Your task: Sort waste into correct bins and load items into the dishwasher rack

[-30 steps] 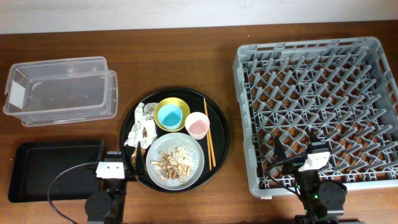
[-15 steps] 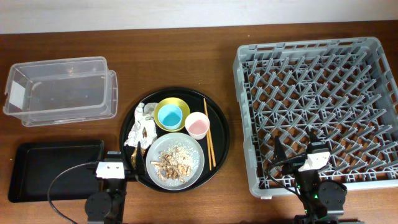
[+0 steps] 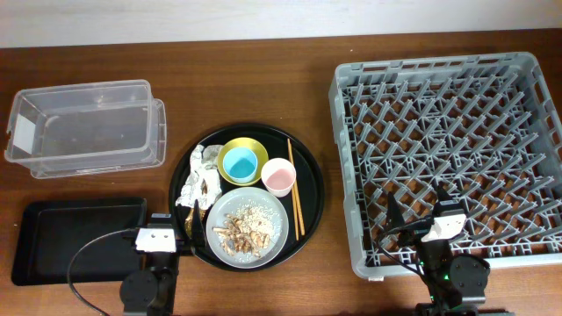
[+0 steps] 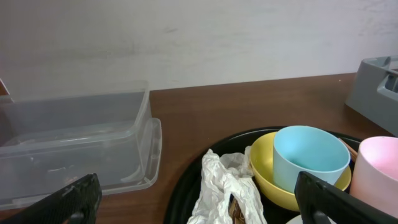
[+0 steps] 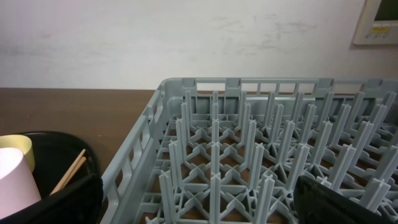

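My left tool [image 3: 167, 221] stands wide and holds nothing, well above the near-left edge of the large round black tray [image 3: 312, 189]. My right tool [image 3: 420, 211] is just as wide and empty, over the near edge of the big grey pegged dishwasher rack [image 3: 336, 158].

Nothing is sorted yet, so I judge this the opening step. The crumpled white paper napkins [image 3: 200, 180] lie on the tray just ahead of the left tool. Beside them the pale grey plate [image 3: 283, 219] carries the crumbly beige-and-brown food scraps [image 3: 241, 226].

The light blue cup [image 3: 240, 162] sits inside the small yellow bowl [image 3: 255, 147]. The pink cup [image 3: 278, 175] stands next to it, with the thin wooden chopsticks [image 3: 295, 197] along the tray's right side.

The clear plastic box [image 3: 88, 136] and the shallow black rectangular tray [image 3: 75, 237] wait on the brown wooden surface [image 3: 263, 79] to the left.

Next I'd ease the left tool forward and down onto the napkins, pinching only paper.

Against the earlier frames I see no difference: both arms and every object sit where they were.
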